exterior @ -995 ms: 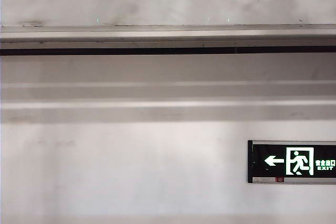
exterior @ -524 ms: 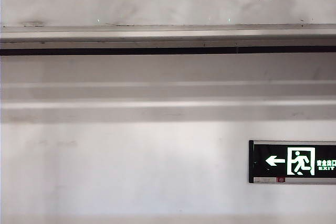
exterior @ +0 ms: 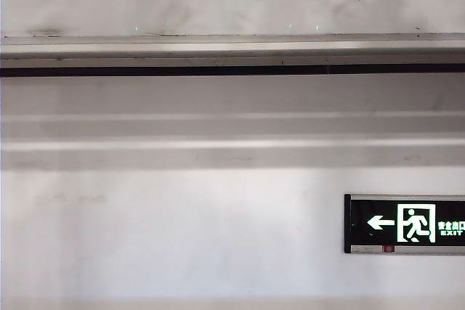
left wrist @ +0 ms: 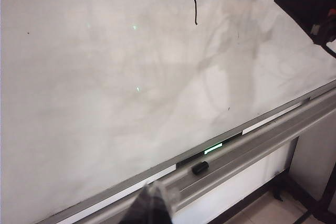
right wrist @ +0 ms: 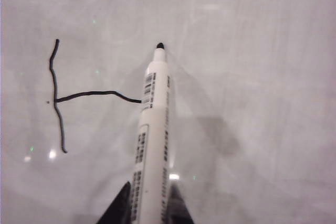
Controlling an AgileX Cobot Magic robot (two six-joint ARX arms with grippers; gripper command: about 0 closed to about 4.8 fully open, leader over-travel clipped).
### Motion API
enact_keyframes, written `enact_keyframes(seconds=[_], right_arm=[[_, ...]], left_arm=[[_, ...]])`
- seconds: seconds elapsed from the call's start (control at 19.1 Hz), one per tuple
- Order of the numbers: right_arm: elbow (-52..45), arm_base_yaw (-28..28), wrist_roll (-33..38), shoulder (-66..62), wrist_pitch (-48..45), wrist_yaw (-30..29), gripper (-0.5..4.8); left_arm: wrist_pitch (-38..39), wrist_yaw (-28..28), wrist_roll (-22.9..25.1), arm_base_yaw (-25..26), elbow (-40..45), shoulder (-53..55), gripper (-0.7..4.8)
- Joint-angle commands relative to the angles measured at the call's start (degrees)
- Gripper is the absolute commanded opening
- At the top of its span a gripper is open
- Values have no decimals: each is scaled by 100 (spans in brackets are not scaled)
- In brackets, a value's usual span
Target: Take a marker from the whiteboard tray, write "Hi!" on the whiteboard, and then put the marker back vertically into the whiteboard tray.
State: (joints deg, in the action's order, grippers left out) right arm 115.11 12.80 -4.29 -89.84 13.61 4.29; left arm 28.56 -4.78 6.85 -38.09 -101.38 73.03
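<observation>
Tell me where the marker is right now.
The marker is clamped in the right gripper, its tip at the whiteboard beside the drawn strokes, above the whiteboard tray.

Two black, wedge-shaped fingers of the right gripper (right wrist: 149, 205) taper upward from the bottom edge of the right wrist view, matte and unmarked. In the left wrist view the same gripper (left wrist: 310, 6) shows at upper right as a dark angular block with a small reddish spot and a thin black cable at its edge. A blurred dark finger of the left gripper (left wrist: 149, 208) rises at bottom centre.
</observation>
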Motion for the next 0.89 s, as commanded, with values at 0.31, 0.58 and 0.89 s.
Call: enact_keyframes(seconds=[0.31,0.58,0.89], right_arm=[[22,-9,17,15,442,9,-2],[22,-9,22,17,852,20,-2],[22,-9,24,20,1366,149,-2]], left_arm=[[-35,4,20,0,-24,-15,-6],[-35,4,17,0,-24,-17,-6],[-35,4,20,0,-24,-17,-6]])
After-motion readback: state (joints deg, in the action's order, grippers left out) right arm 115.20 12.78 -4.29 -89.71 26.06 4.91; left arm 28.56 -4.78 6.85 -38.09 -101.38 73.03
